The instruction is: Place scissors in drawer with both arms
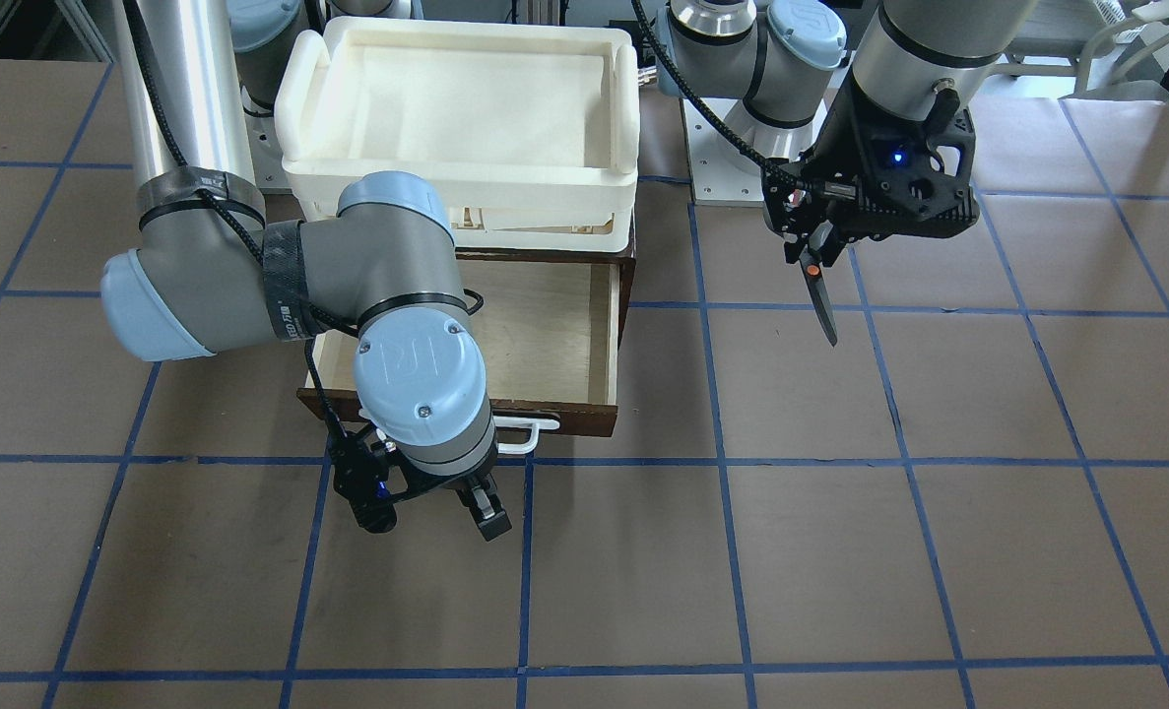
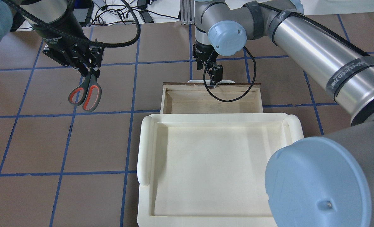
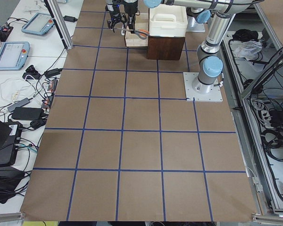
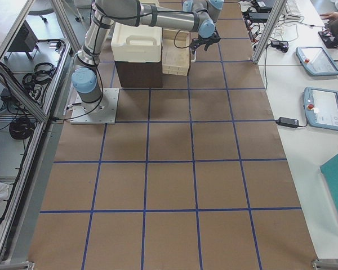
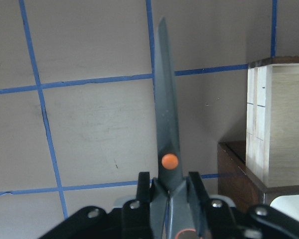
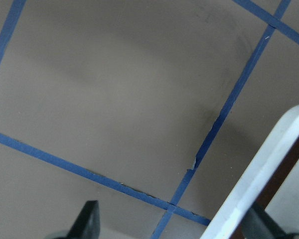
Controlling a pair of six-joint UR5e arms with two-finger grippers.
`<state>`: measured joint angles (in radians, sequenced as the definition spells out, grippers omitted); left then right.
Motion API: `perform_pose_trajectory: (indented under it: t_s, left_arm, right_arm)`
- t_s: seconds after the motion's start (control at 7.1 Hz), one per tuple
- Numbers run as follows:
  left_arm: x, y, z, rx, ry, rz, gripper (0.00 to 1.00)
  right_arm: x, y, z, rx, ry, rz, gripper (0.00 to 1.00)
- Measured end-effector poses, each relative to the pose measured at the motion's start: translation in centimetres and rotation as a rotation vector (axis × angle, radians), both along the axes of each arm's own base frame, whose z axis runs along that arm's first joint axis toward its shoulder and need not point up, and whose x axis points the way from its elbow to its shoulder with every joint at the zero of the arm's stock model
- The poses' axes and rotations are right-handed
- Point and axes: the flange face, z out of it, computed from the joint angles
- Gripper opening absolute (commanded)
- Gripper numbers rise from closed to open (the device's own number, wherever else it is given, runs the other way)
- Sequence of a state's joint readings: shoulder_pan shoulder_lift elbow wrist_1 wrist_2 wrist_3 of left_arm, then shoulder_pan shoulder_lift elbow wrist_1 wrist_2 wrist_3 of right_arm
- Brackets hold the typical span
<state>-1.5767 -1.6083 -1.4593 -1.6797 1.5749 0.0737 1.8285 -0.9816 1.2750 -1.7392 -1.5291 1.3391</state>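
My left gripper [image 2: 90, 71] is shut on the scissors [image 2: 86, 91] near the orange pivot and holds them above the table, left of the drawer. In the overhead view the grey-and-orange handles hang toward the robot. In the left wrist view the closed blades [image 5: 165, 99] point away from the gripper [image 5: 169, 194]. In the front view the scissors [image 1: 820, 295] hang below the gripper [image 1: 811, 246]. The drawer [image 2: 210, 101] is pulled open and its pale inside [image 1: 545, 335] is bare. My right gripper [image 1: 471, 497] is open and empty, just beyond the white handle [image 1: 525, 433], apart from it [image 6: 259, 174].
A cream-white plastic tray [image 2: 142, 148] sits on top of the dark-brown cabinet that holds the drawer, its rim [image 1: 461, 172] over the drawer's back part. The brown table carries a grid of blue tape. My right arm's elbow [image 1: 387, 256] hangs to the right of the drawer.
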Motion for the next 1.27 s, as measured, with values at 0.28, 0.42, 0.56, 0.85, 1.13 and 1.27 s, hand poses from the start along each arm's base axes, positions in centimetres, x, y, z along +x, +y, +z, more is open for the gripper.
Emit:
perform_pose_trajectory:
  t_s: [0.28,0.42,0.56,0.85,1.13,1.27]
  left_arm:
    - [0.0,0.1,0.0,0.0,0.0,0.0,0.09]
    - [0.1,0.1,0.0,0.0,-0.001,0.0,0.09]
    - [0.1,0.1,0.0,0.0,-0.001,0.0,0.09]
    - [0.1,0.1,0.1,-0.001,-0.002,0.0,0.09]
    - [0.1,0.1,0.0,0.002,-0.002,-0.009,0.1]
    - [0.1,0.1,-0.3,0.008,-0.001,-0.038,0.1]
  right_arm:
    - [0.1,-0.2,0.0,-0.001,-0.002,0.005,1.0]
    - [0.1,-0.2,0.0,0.0,-0.005,0.005,1.0]
    - [0.1,-0.2,0.0,0.001,-0.009,0.005,1.0]
    - [0.2,0.4,1.9,-0.017,-0.014,0.011,1.0]
    - [-0.5,1.9,6.9,-0.067,-0.021,0.053,1.0]
    - [-1.8,2.5,9.8,-0.11,-0.012,0.149,1.0]
